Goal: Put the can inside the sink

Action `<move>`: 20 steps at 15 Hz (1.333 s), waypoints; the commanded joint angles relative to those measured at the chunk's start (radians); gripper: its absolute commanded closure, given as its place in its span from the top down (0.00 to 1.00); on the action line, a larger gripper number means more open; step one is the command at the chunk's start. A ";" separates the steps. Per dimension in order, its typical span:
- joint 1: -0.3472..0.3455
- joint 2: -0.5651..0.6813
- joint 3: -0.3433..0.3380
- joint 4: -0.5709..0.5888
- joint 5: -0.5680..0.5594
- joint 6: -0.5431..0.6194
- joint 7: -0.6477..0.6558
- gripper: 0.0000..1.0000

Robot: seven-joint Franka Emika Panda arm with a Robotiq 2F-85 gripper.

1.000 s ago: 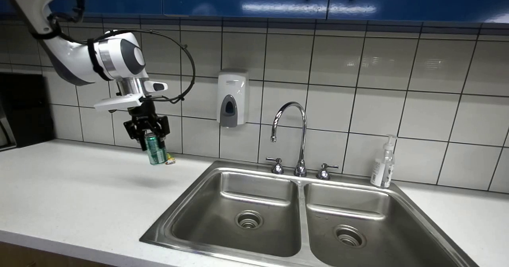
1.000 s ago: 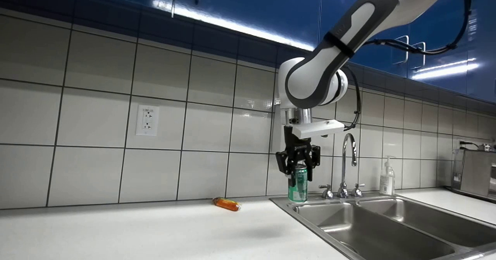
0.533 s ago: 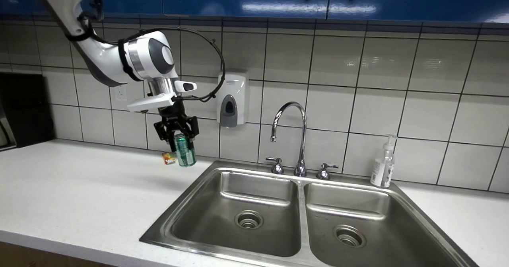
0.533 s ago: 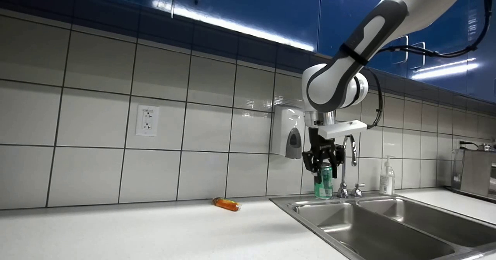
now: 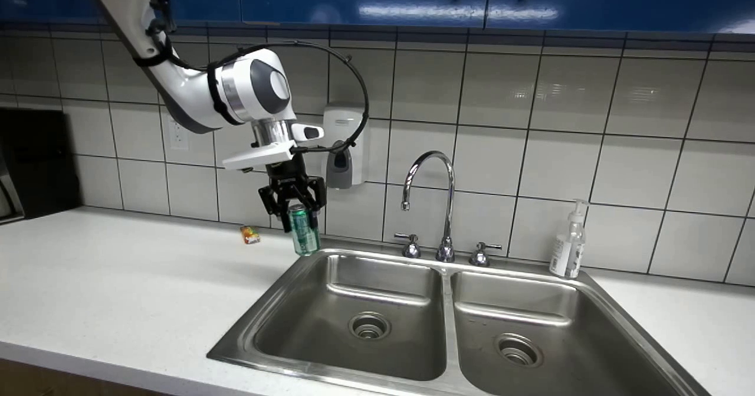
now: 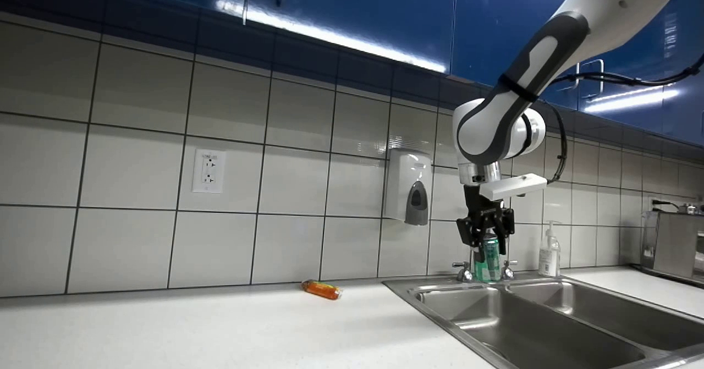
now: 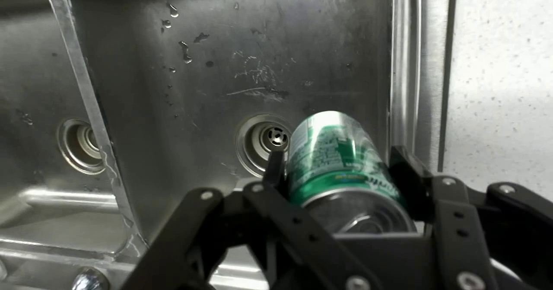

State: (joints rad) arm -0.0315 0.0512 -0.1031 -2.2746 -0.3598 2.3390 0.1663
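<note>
- Green can: in the air above the sink, pinched by the end effector.
- Bottle: at the sink's rear edge.
- Orange packet: on the worktop near the sink.

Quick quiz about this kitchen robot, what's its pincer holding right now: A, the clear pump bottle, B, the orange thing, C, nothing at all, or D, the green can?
D: the wrist view shows the green can clamped in the pincer, while in both exterior views the orange thing lies on the counter and the clear pump bottle stands at the back edge of the sink.
</note>
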 commanded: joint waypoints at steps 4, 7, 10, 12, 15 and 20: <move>-0.054 0.035 -0.037 0.002 0.002 -0.003 -0.021 0.38; -0.070 0.057 -0.052 0.002 0.027 -0.004 -0.029 0.38; -0.089 0.082 -0.065 -0.001 0.069 -0.006 -0.042 0.38; -0.099 0.102 -0.076 -0.004 0.085 0.003 -0.041 0.38; -0.113 0.136 -0.086 -0.003 0.120 0.007 -0.049 0.38; -0.129 0.208 -0.098 0.003 0.151 0.039 -0.061 0.38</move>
State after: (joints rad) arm -0.1417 0.2310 -0.1988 -2.2801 -0.2338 2.3529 0.1448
